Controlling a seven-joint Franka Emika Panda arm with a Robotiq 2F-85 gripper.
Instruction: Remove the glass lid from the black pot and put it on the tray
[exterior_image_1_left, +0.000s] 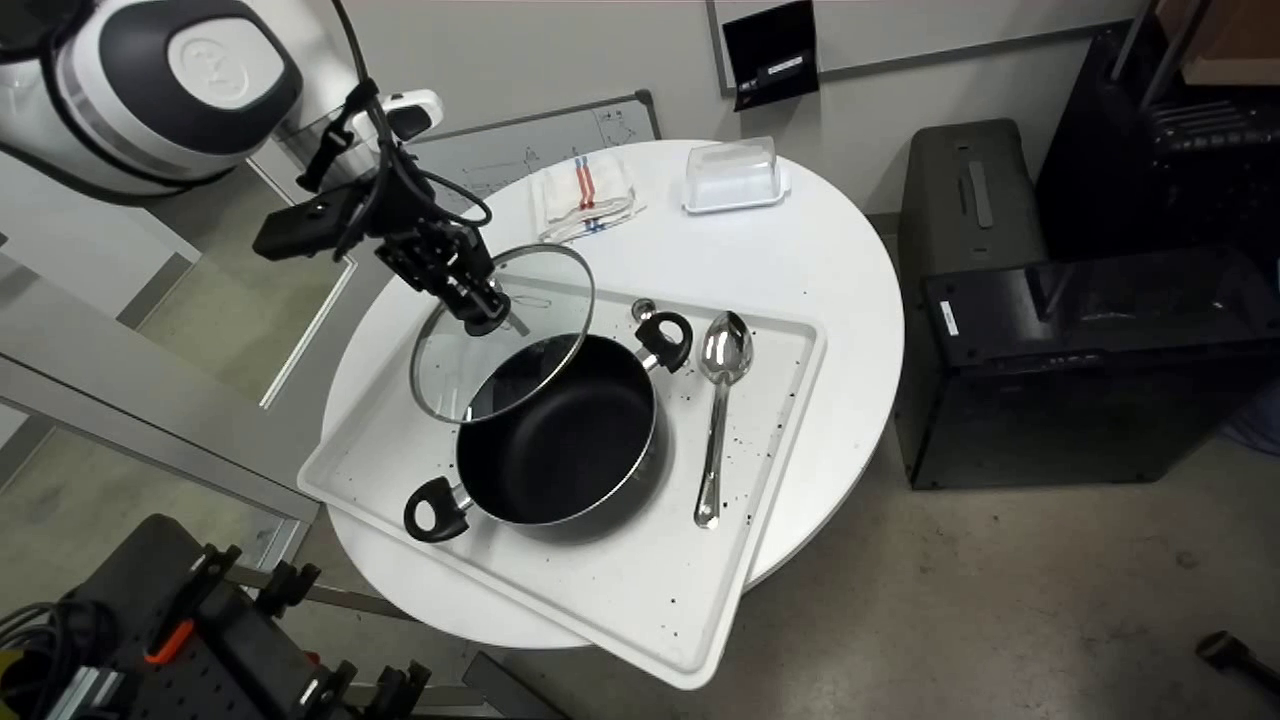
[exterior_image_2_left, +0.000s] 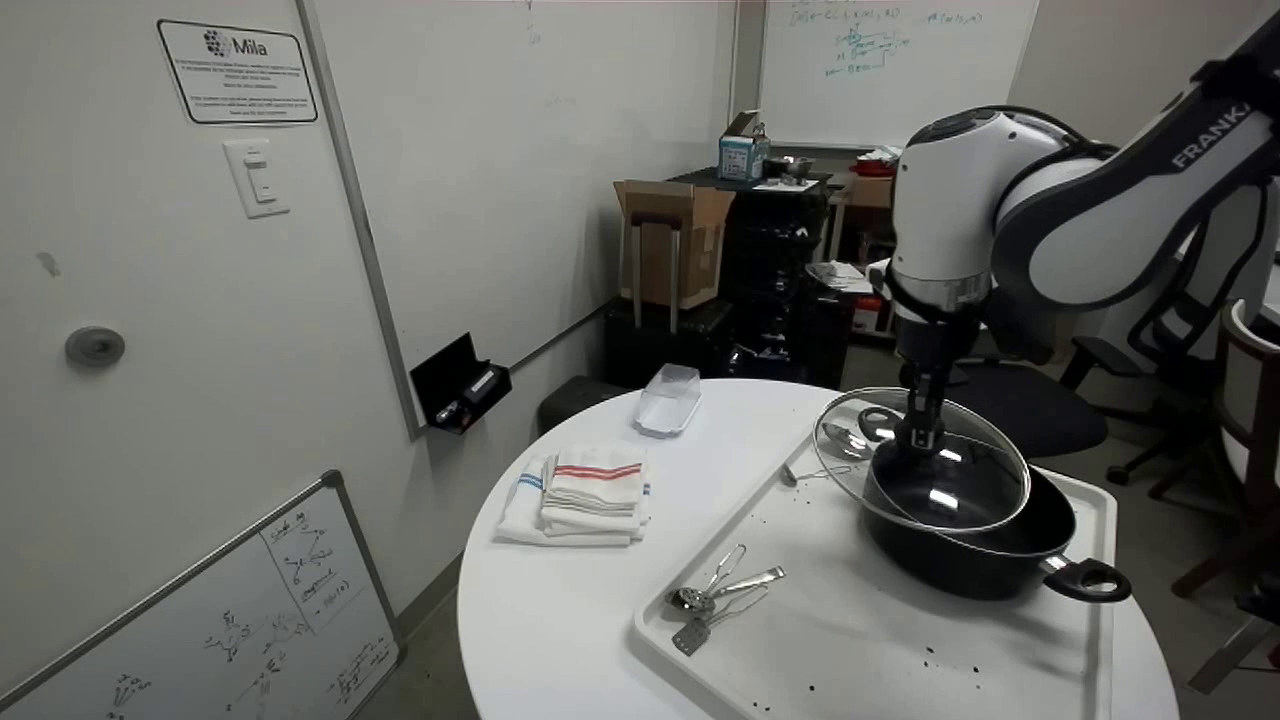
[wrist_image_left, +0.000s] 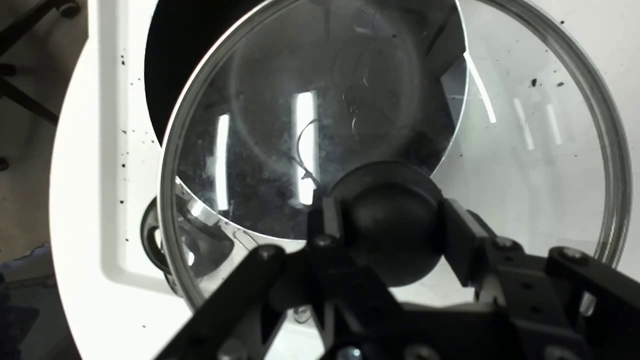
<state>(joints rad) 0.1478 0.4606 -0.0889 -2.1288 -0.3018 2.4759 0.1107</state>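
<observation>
My gripper (exterior_image_1_left: 485, 316) is shut on the dark knob of the glass lid (exterior_image_1_left: 450, 365); in the wrist view the fingers (wrist_image_left: 391, 220) press both sides of the knob. The lid is off the pot, held in the air and tilted. It overlaps the black pot (exterior_image_1_left: 560, 450) partly and extends past its edge over the tray (exterior_image_1_left: 610, 590). In an exterior view the lid (exterior_image_2_left: 960, 500) hangs above the pot (exterior_image_2_left: 930, 560), which stands on the tray (exterior_image_2_left: 850, 640) with its inside visible. The pot (wrist_image_left: 170, 60) also shows through and beside the lid in the wrist view.
A large metal spoon (exterior_image_1_left: 722, 370) lies on the tray beside the pot. Several small metal utensils (exterior_image_2_left: 710, 602) lie near a tray corner. Folded towels (exterior_image_2_left: 595, 500) and a clear-covered white dish (exterior_image_2_left: 668, 402) stand on the round white table (exterior_image_1_left: 840, 270).
</observation>
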